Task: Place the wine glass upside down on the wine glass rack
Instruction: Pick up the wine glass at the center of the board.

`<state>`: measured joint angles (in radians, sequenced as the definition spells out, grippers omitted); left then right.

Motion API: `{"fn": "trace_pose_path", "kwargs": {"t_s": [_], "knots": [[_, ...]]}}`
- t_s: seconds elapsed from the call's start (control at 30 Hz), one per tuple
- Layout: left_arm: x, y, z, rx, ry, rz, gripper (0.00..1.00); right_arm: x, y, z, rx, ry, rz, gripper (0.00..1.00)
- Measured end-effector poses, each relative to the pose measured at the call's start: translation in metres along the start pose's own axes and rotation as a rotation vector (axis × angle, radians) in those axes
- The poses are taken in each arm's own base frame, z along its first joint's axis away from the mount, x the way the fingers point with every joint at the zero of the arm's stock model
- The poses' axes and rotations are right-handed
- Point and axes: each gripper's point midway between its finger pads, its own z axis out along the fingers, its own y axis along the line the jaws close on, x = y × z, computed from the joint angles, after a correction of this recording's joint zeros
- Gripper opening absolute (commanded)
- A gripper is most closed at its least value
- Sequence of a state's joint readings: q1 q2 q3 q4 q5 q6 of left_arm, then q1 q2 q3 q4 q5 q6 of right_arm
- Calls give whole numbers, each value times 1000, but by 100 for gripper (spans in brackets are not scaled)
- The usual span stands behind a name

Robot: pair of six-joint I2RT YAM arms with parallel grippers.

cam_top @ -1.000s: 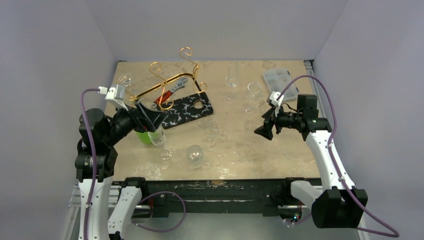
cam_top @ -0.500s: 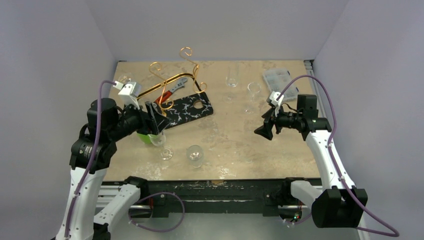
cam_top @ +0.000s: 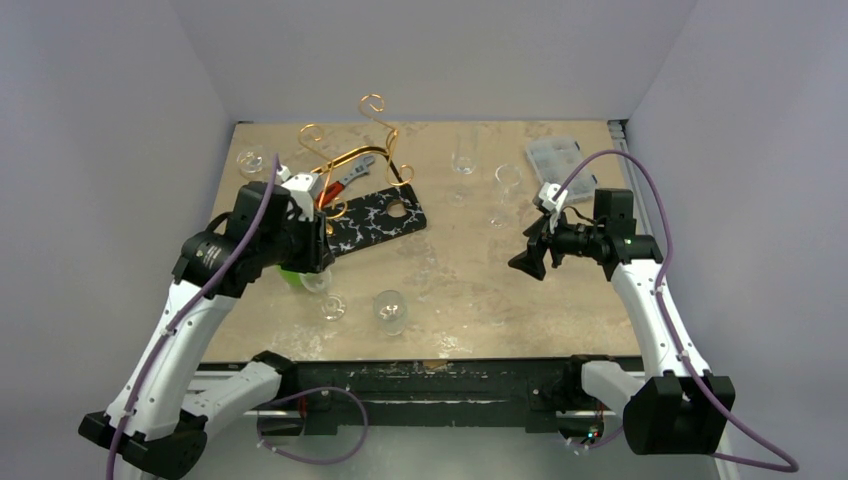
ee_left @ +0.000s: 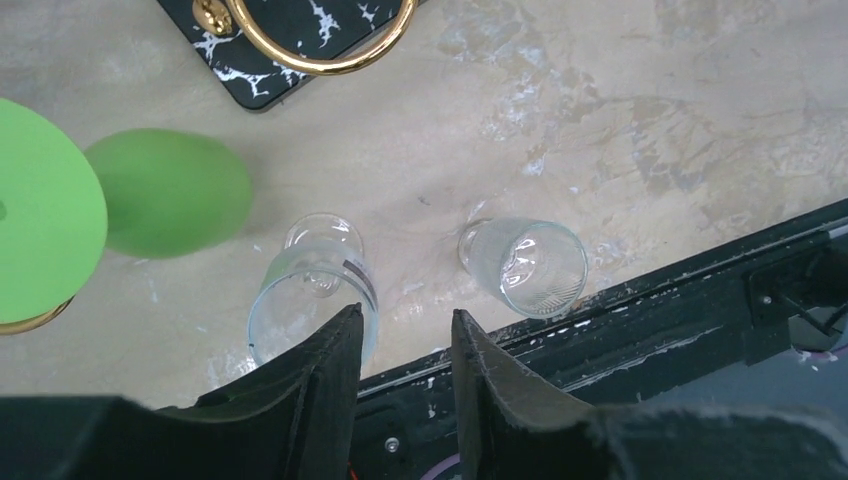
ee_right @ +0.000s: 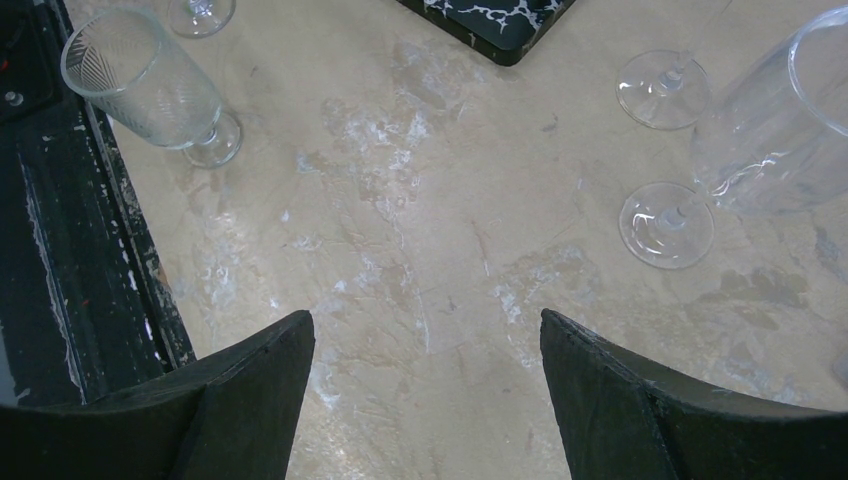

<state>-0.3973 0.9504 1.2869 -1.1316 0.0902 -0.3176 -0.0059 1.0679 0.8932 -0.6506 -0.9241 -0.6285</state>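
A green wine glass [ee_left: 45, 210] hangs upside down, its round foot close to the left wrist camera and its bowl [ee_left: 170, 190] below. A bit of gold wire [ee_left: 30, 322] shows under the foot's edge. In the top view the green glass [cam_top: 293, 277] peeks out beneath my left gripper [cam_top: 318, 255]. The gold wine glass rack [cam_top: 350, 150] stands at the back left, and one of its loops [ee_left: 320, 45] lies over the black board. My left gripper [ee_left: 405, 320] has a narrow gap with nothing in it. My right gripper [cam_top: 528, 262] hangs wide open and empty over bare table [ee_right: 428, 330].
A clear wine glass [ee_left: 310, 300] and a ribbed clear glass [ee_left: 525, 265] stand near the front edge. More clear glasses [cam_top: 463, 150] [cam_top: 508, 180] [cam_top: 250, 158] stand at the back. A black white-veined board [cam_top: 375, 220], a red-handled wrench [cam_top: 340, 180] and a plastic box [cam_top: 555, 155] lie there too.
My left arm has come down, over the green glass, and its jaws have narrowed from wide open. The right arm has not moved.
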Motion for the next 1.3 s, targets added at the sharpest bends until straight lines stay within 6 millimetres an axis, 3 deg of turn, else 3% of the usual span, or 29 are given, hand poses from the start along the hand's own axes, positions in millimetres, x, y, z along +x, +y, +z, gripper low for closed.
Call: {"fn": "trace_pose_path", "kwargs": {"t_s": [0.3,1.3], "knots": [[9,13,7,-89,65,23,34,0,0,0,0,0,0,80],[30,18,26,-146,234,56,12,0,0,0,0,0,0,80]]}}
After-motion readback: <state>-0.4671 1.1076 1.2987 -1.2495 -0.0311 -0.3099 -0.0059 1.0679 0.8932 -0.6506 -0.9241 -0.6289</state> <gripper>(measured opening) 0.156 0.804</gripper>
